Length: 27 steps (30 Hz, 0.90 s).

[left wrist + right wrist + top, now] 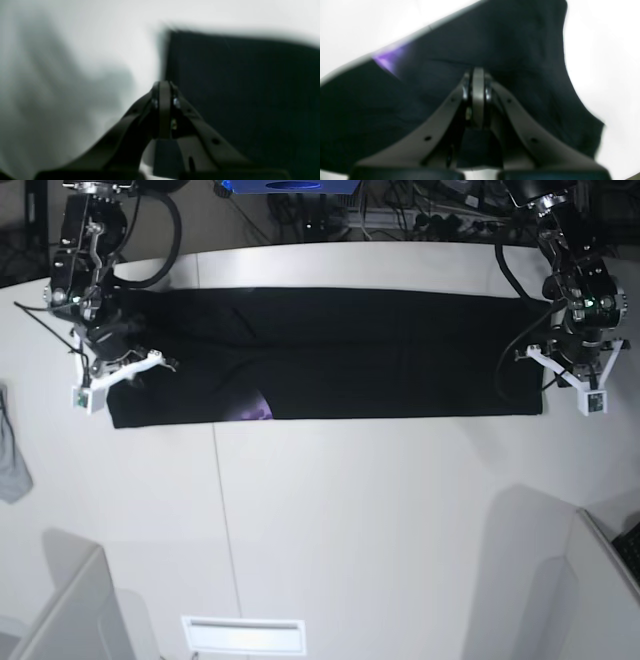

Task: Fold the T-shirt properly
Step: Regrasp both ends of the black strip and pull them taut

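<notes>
- Nearest the base camera, the white table [350, 530] lies bare across the front, with a light-grey cloth [12, 460] at its left edge, well apart from everything else.
- Beyond that, the T-shirt [330, 355] lies as a long black band across the far half of the table, running from one arm to the other. A small purple mark [255, 412] shows at its near edge, left of centre; no writing can be read on it.
- The right gripper [125, 365] sits over the T-shirt's end on the left of the base view. In the right wrist view its jaws stand together, tips [478, 75] meeting over the black cloth, which fills the ground below and shows a purple blur. Whether any cloth is pinched between them cannot be told.
- The left gripper [575, 375] sits just off the T-shirt's other end. In the left wrist view its jaws are pressed together at the tips [165, 87], right by the straight edge of the T-shirt [245, 95], white table to the other side.
</notes>
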Tool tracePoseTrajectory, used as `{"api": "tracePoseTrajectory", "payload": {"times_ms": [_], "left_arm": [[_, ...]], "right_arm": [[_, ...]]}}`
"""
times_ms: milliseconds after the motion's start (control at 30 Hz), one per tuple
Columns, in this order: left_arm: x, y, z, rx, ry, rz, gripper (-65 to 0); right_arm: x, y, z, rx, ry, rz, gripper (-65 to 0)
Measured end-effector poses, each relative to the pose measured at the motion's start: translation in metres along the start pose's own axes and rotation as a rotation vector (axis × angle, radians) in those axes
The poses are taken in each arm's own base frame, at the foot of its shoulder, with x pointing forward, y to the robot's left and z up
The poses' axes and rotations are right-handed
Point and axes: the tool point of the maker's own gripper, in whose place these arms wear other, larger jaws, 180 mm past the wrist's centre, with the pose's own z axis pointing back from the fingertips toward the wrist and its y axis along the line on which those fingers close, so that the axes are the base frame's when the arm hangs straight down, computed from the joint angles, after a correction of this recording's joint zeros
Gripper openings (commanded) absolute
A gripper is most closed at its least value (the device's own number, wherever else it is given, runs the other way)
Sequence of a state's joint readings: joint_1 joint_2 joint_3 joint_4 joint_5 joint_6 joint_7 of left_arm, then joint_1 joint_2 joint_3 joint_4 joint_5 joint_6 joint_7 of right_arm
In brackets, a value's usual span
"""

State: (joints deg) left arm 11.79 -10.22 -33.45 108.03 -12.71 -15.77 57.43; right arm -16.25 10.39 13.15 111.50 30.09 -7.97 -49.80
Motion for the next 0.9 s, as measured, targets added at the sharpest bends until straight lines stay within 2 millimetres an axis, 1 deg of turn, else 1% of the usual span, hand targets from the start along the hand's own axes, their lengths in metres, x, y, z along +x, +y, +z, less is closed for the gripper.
{"api": "tracePoseTrajectory", "payload": {"times_ms": [33,67,100,133,167,233,267,333,367,400,433,500,533,600,633,700,733,833,867,900], "left_arm": [[0.013,-0.002,0.007,-0.021,-0.047,0.008,-65.0],[0.021,-0.007,0.014,-0.063,-0.089,0.023,-65.0],[0.022,-0.01,0.018,-0.103,-0.105,0.036,-65.0],[0.016,-0.007,0.019,-0.119,-0.084,0.069,-65.0],[0.003,0.004,0.019,-0.101,-0.037,0.102,-65.0],[-0.014,0.026,0.021,-0.06,0.001,0.151,-65.0],[-0.017,0.029,0.022,-0.059,0.01,0.147,-65.0],[-0.016,0.029,0.02,-0.079,0.003,0.126,-65.0],[-0.015,0.024,0.021,-0.108,-0.011,0.126,-60.6],[-0.015,0.024,0.021,-0.116,-0.019,0.131,-53.6],[-0.017,0.025,0.02,-0.114,-0.015,0.13,-44.9],[-0.029,0.028,0.015,-0.109,0.02,0.137,-25.3],[-0.035,0.029,0.011,-0.113,0.041,0.141,-17.6],[-0.047,0.028,0.004,-0.132,0.069,0.149,-4.4],[-0.05,0.027,0.001,-0.14,0.07,0.15,0.0],[-0.05,0.024,-0.006,-0.162,0.045,0.163,0.0],[-0.053,0.019,-0.011,-0.178,0.05,0.163,0.0],[-0.064,-0.002,-0.027,-0.238,0.08,0.174,0.0],[-0.068,-0.008,-0.031,-0.256,0.077,0.185,-1.0],[-0.066,-0.013,-0.035,-0.267,0.055,0.197,-3.0]], "right_arm": [[0.004,0.006,0.003,0.02,-0.015,-0.001,-65.0],[0.005,0.009,0.004,0.032,-0.019,0.0,-65.0],[0.004,0.009,0.005,0.029,-0.02,0.002,-65.0],[0.003,0.006,0.005,0.014,-0.017,0.006,-65.0],[-0.001,0.005,0.005,0.009,-0.007,0.007,-65.0],[-0.007,0.002,0.006,0.003,0.009,0.008,-65.0],[-0.009,0.002,0.006,0.005,0.013,0.005,-65.0],[-0.013,0.004,0.006,0.01,0.023,0.0,-65.0],[-0.015,0.004,0.006,0.012,0.028,-0.002,-65.0],[-0.016,0.003,0.006,0.01,0.03,0.0,-65.0],[-0.015,0.002,0.006,0.006,0.029,0.002,-65.0],[-0.013,0.001,0.006,0.002,0.023,0.008,-65.0],[-0.014,0.001,0.006,0.002,0.024,0.006,-65.0],[-0.019,0.002,0.007,0.007,0.036,-0.002,-65.0],[-0.021,0.001,0.007,0.005,0.042,-0.002,-65.0],[-0.021,0.0,0.007,0.0,0.042,0.002,-65.0],[-0.021,0.0,0.007,0.0,0.043,0.003,-65.0],[-0.024,-0.001,0.007,-0.001,0.048,0.002,-65.0],[-0.024,-0.001,0.007,0.0,0.049,0.0,-65.0],[-0.024,0.0,0.007,0.0,0.048,0.0,-65.0]]}}
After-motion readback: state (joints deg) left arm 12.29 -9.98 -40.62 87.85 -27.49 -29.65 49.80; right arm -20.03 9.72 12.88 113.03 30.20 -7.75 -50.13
